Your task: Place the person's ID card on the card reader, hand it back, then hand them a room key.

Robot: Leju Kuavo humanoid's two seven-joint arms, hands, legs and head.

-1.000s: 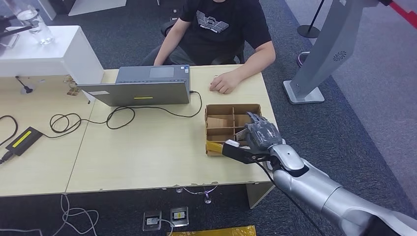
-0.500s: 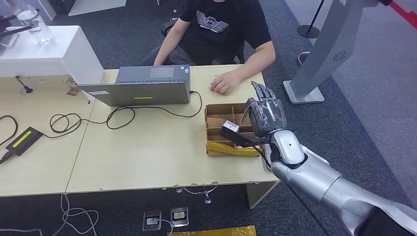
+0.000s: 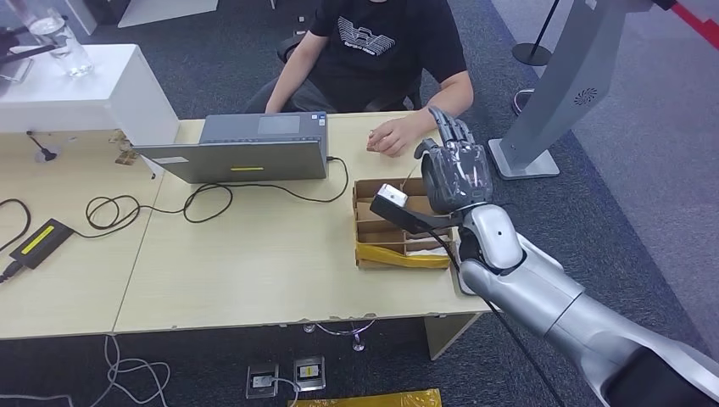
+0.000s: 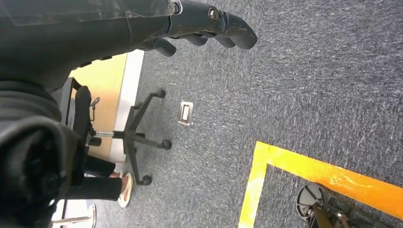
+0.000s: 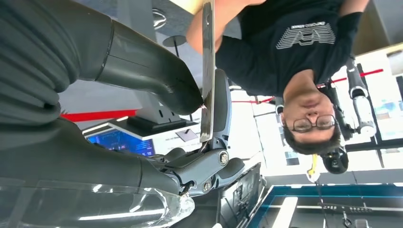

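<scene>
Fingers (image 5: 216,118) of the right hand (image 3: 455,174) pinch a card (image 5: 207,71) at centre frame; handover to the person (image 3: 386,47) remains, judging by position.

I see a matt, pale wood-grain table (image 3: 254,271) carrying a rough brown cardboard box (image 3: 366,188) with dividers. My right hand (image 3: 454,174) shows dark matt plastic under a clear glossy cover. The floor (image 4: 304,95) is rough grey carpet.

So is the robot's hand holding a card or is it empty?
Holding one. The right hand pinches a thin card between thumb and fingers, lifted above the cardboard box.
</scene>
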